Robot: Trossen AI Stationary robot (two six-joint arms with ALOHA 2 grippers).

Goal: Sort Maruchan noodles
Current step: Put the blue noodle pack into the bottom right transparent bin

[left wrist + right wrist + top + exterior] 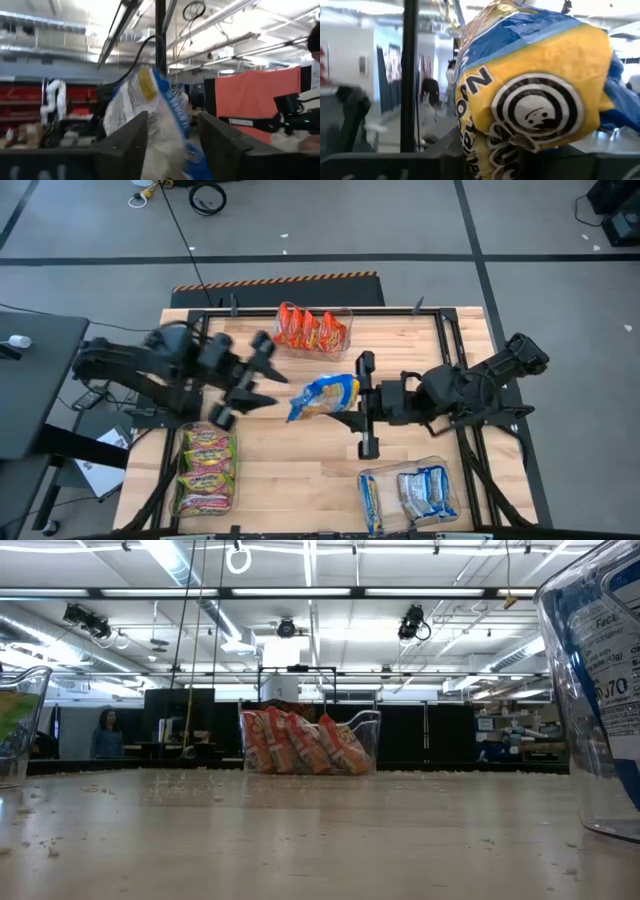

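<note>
Three clear bins (345, 321) sit on the wooden surface (300, 470). A person (106, 733) stands in the room behind, and cables (207, 197) lie on the floor

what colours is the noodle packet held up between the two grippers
Blue, yellow and white noodle packet, with a black ringed logo on the yellow; the right wrist view shows it best.

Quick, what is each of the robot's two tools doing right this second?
Left tool: open, fingers apart beside the blue-and-yellow noodle packet, not gripping it.
Right tool: shut on the blue-and-yellow noodle packet, held above the table.
</note>
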